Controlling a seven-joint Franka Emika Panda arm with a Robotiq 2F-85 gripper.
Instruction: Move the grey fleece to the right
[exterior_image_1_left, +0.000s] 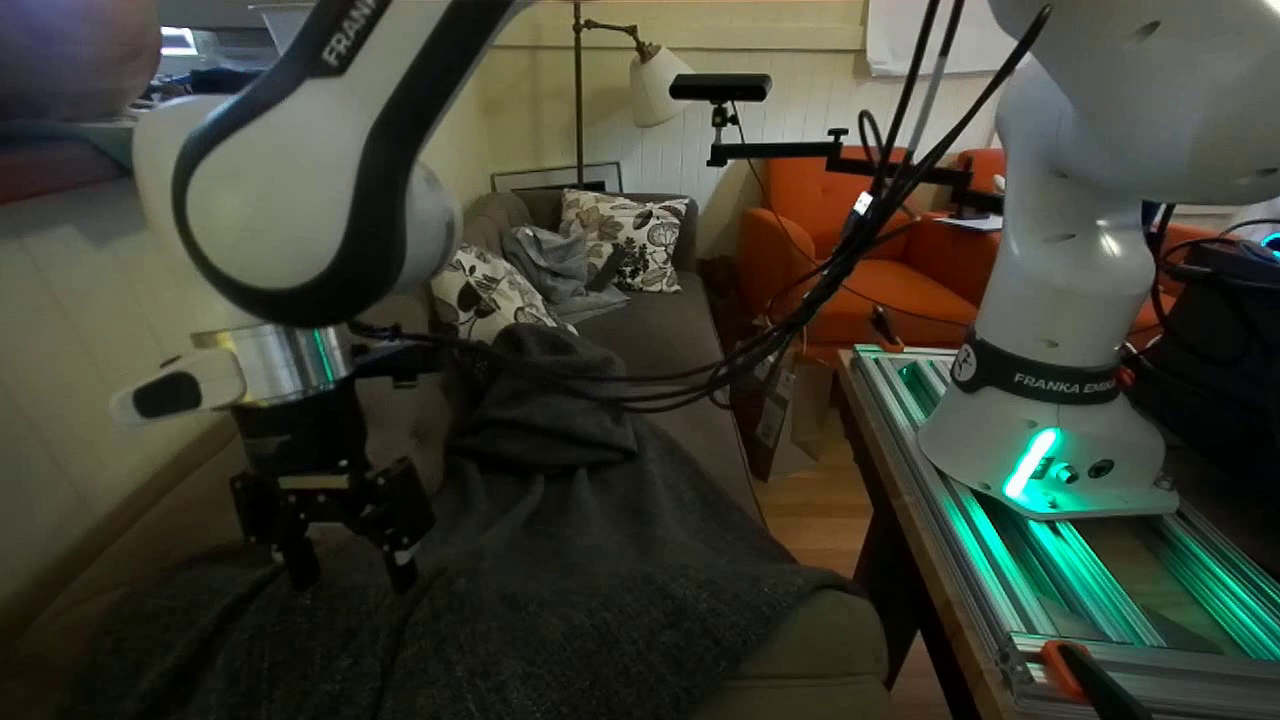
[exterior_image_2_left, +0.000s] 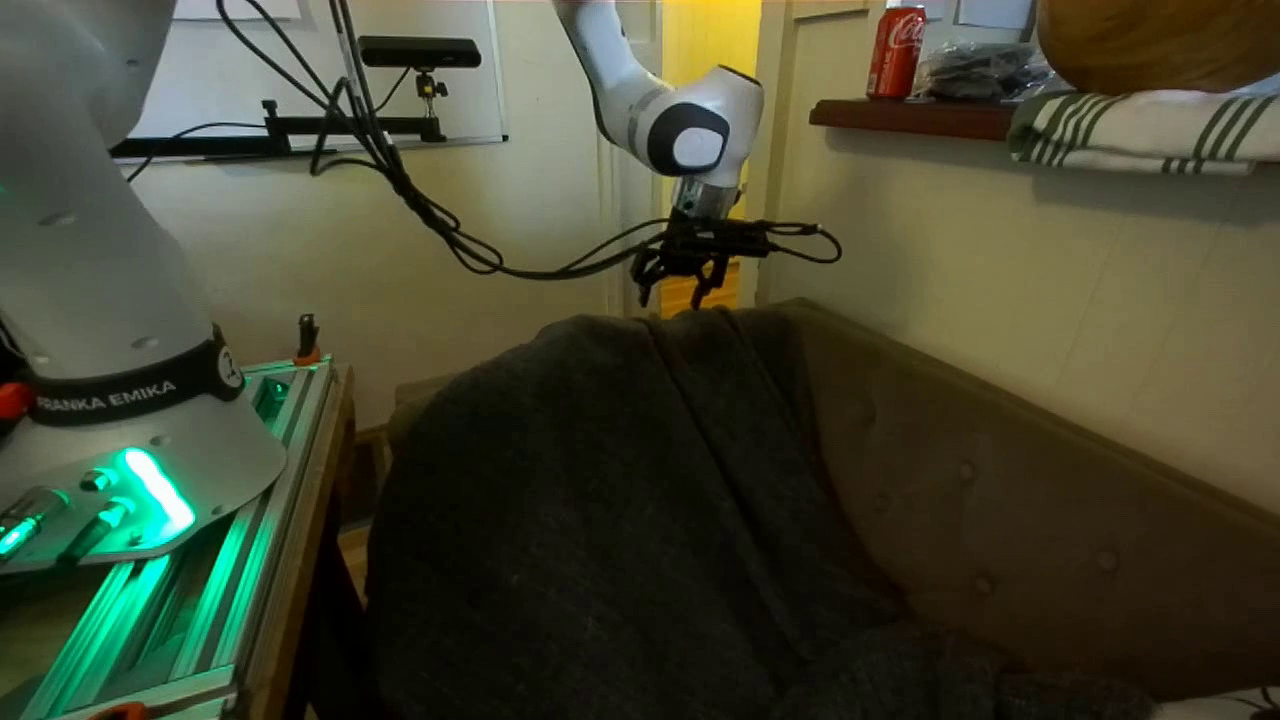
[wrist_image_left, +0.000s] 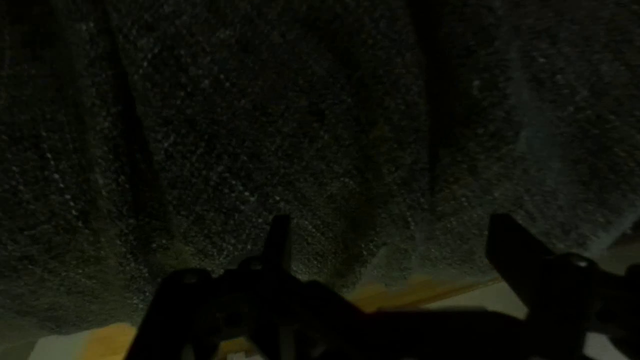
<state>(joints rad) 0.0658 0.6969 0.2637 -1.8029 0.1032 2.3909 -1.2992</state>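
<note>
Base (exterior_image_1_left: 1050, 440) reads FRANKA EMIKA, red can (exterior_image_2_left: 896, 52) Coca-Cola, while parted jaws hang above the grey fleece (exterior_image_1_left: 570, 570).

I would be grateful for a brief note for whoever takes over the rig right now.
Gripper: open, holding nothing, over the grey fleece.
Where: the grey fleece lies spread across part of the sofa, bunched up near a patterned cushion.
Done: nothing is gripped; no move to the right can be confirmed from these views.
Left: probably grip the grey fleece, move it right and release it.
</note>
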